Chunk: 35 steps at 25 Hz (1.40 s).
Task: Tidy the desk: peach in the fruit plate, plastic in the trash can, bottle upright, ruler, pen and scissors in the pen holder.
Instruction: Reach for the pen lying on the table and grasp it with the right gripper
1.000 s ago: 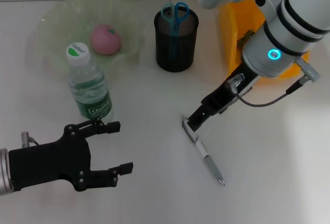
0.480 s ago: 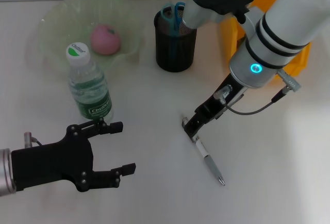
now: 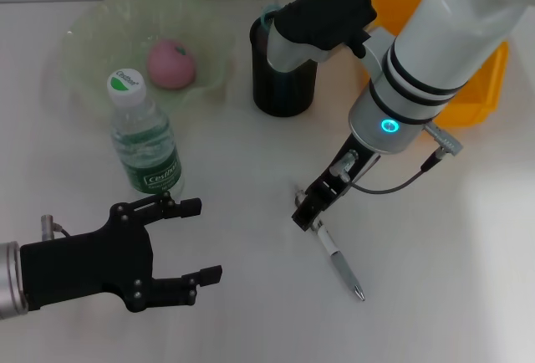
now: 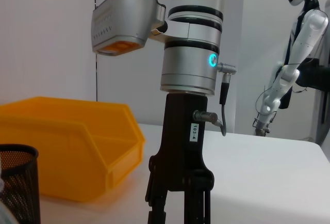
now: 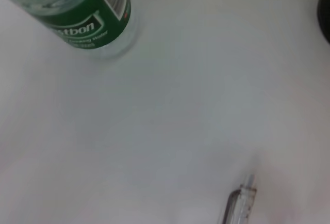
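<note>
A clear pen [image 3: 336, 256] lies on the white table right of centre; its end also shows in the right wrist view [image 5: 240, 207]. My right gripper [image 3: 307, 213] hangs low directly over the pen's far end. My left gripper [image 3: 202, 240] is open and empty at the front left, near the upright green-labelled bottle [image 3: 145, 140]. The pink peach [image 3: 171, 63] lies in the green fruit plate [image 3: 92, 28]. The black mesh pen holder [image 3: 282, 91] stands at the back, partly hidden by my right arm; a teal scissors handle [image 3: 267, 17] peeks out.
A yellow bin [image 3: 478, 95] stands at the back right behind my right arm; it also shows in the left wrist view [image 4: 67, 152]. The bottle [image 5: 87, 12] appears in the right wrist view, well apart from the pen.
My right arm has swung left across the pen holder, and its gripper has come down closer onto the pen's far end. The left gripper has barely moved.
</note>
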Motion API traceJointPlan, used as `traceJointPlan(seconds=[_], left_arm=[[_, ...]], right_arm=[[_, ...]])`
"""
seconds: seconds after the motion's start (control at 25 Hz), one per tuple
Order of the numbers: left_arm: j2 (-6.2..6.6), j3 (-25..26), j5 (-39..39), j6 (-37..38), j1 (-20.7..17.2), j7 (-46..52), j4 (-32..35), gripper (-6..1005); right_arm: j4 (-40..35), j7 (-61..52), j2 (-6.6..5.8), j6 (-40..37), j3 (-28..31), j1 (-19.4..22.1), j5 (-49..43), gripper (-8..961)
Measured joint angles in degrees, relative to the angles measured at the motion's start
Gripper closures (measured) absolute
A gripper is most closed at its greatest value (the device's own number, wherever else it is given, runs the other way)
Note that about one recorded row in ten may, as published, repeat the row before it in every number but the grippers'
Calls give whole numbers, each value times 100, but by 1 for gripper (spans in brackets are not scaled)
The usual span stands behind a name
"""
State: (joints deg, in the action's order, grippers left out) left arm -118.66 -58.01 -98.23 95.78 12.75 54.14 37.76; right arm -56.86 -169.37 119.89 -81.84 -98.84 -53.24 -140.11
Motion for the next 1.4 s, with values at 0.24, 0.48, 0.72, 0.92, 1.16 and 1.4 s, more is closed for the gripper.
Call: traceJointPlan(seconds=[0.24, 0.48, 0.72, 0.92, 1.16, 1.4], left_arm=[[1, 0, 6, 2, 22, -13, -56, 135], [1, 1, 14, 2, 25, -64, -75, 135], [1, 1, 19, 11, 36, -80, -121, 135], [1, 1, 23, 11, 35, -86, -128, 135], [1, 1, 25, 11, 32, -90, -136, 135], [1, 1, 42, 3, 33, -130, -194, 135]], right_arm=[[58, 0, 0, 140, -303, -88, 133, 127], [128, 0, 0, 191, -458, -137, 122, 127], [281, 0, -1, 250, -539, -242, 133, 126], [282, 0, 0, 280, -612, -249, 137, 127], [294, 0, -1, 286, -612, -249, 142, 218], [332, 0, -1, 333, -610, -255, 142, 352]])
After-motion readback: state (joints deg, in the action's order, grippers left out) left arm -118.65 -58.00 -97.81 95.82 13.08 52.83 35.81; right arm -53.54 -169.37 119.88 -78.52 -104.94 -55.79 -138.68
